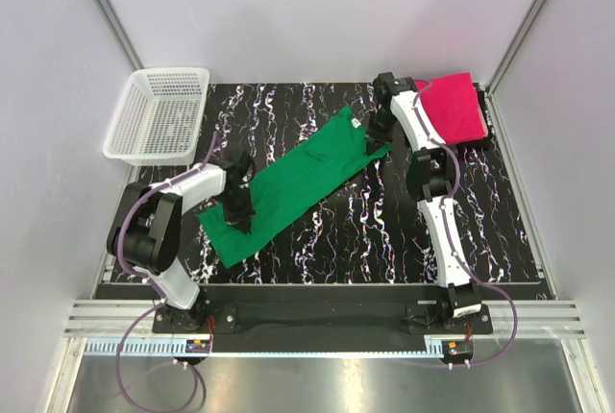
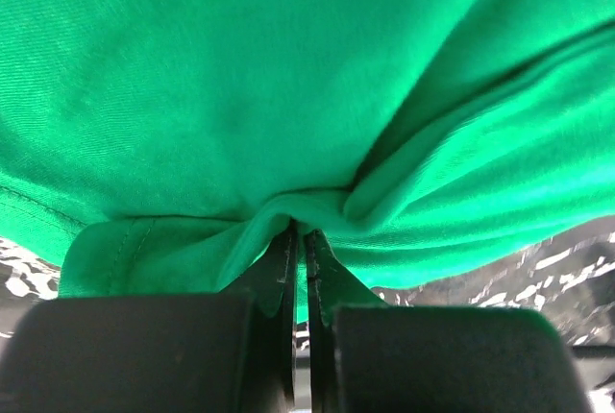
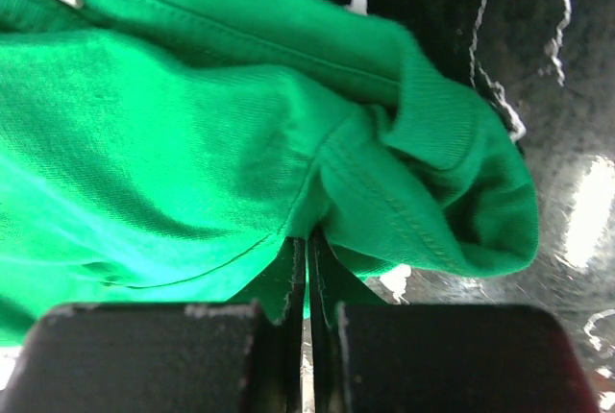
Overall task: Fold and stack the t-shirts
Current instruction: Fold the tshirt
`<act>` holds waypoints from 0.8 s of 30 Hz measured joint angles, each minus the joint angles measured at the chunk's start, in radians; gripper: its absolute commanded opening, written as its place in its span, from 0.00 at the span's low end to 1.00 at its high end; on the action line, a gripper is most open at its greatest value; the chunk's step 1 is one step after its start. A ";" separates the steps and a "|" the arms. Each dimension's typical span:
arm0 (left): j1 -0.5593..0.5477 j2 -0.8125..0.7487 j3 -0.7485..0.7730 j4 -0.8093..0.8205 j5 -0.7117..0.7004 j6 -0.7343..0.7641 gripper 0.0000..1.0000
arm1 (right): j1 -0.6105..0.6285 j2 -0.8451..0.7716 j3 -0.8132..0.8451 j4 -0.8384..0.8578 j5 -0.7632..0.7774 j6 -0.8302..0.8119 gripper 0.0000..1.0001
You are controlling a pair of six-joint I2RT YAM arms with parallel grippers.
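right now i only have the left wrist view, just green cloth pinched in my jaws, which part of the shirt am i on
Observer: Near the near end of the green t-shirt, on its front right edge; it lies as a long diagonal strip on the table.
Operator: where's the right arm
Observer: The right arm has its jaws shut on the far end of the same shirt, close to the neck label.
Operator: and the pink one
Observer: The pink t-shirt lies at the far right corner, behind the right arm.
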 measured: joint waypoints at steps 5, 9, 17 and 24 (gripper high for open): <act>-0.117 0.005 -0.001 -0.030 0.025 -0.004 0.00 | -0.013 0.021 0.032 0.024 -0.051 0.028 0.00; -0.221 0.032 0.018 -0.059 0.069 -0.027 0.00 | -0.028 0.032 0.037 0.070 -0.109 0.064 0.00; -0.367 0.105 0.088 -0.090 0.129 -0.095 0.00 | -0.051 0.068 0.059 0.148 -0.239 0.125 0.00; -0.465 0.167 0.154 -0.094 0.178 -0.129 0.00 | -0.051 0.081 0.059 0.205 -0.309 0.137 0.00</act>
